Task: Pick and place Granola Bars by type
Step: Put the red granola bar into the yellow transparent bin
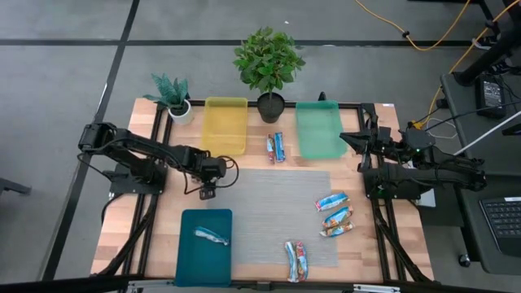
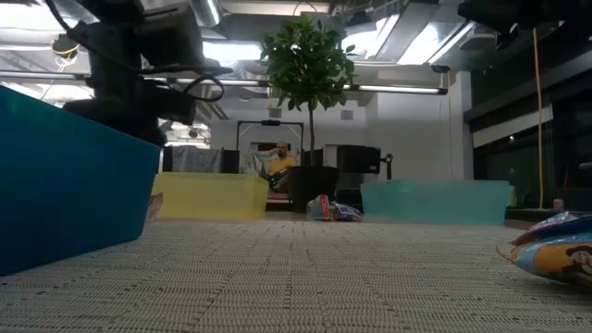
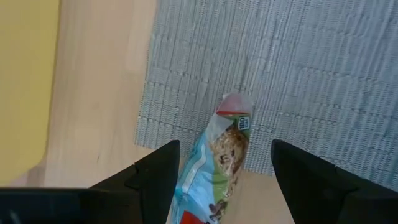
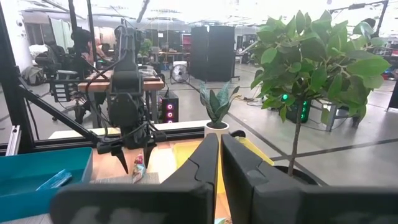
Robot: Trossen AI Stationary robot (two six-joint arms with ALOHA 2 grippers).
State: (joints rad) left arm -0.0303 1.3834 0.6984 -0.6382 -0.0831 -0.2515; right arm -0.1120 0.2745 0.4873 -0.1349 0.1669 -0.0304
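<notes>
My left gripper (image 1: 209, 194) hangs open over the left edge of the grey mat (image 1: 277, 213), pointing down. A light-blue granola bar (image 3: 219, 163) with a red end sits in the gap of my left gripper (image 3: 225, 149). From the right wrist view this granola bar (image 4: 138, 169) shows upright just below my left gripper (image 4: 134, 163). Another bar (image 1: 212, 236) lies in the teal tray (image 1: 189, 268). Two bars (image 1: 277, 148) lie between the yellow tray (image 1: 225, 124) and the green tray (image 1: 319, 129). Three bars (image 1: 334, 213) and two more (image 1: 296, 260) lie on the mat's right and near parts. My right gripper (image 1: 352, 140) waits shut beside the green tray. My left gripper stands open around the light-blue bar, which reaches up between the fingers with its red end (image 3: 233, 104) away from the mat. One long side of the bar lies close to one finger (image 3: 163, 165). I cannot tell whether it touches that finger.
A large potted plant (image 1: 269, 65) and a small one (image 1: 172, 94) stand at the table's far edge. People and desks show in the room beyond. In the low view the teal tray wall (image 2: 65, 176) is close on the left and a bar (image 2: 555, 254) on the right.
</notes>
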